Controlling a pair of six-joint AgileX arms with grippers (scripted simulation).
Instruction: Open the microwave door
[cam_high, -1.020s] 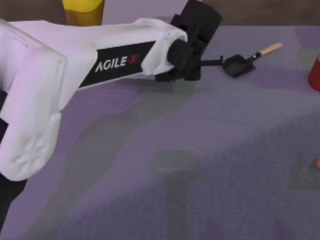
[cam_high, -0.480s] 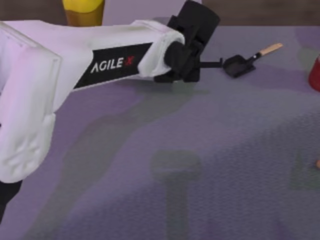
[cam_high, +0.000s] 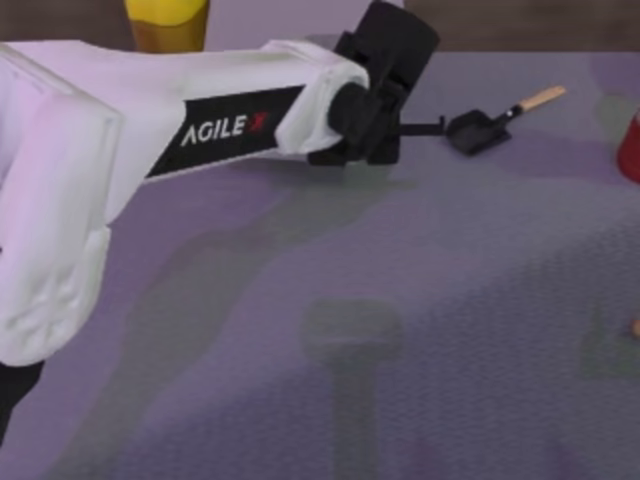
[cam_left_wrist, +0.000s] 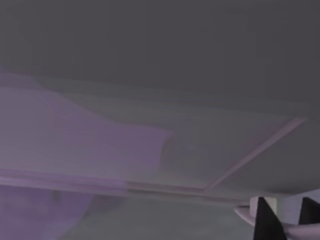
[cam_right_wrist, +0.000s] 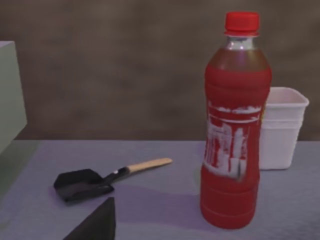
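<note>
Purple-grey table (cam_high: 420, 330) fills the top view; the left arm (cam_high: 150, 150) is stretched across it toward the far edge, and its left gripper (cam_high: 392, 52) is pressed close to the microwave (cam_high: 270, 20), of which only a pale sliver is seen; whether the claw is open or closed cannot be told; the microwave door (cam_left_wrist: 150, 150) fills the left wrist view; a black scoop (cam_high: 478, 130) lies just beyond; a red bottle (cam_right_wrist: 235, 125) stands beside a white cup (cam_right_wrist: 282, 127); a finger of the right gripper shows at the bottom of the right wrist view.
</note>
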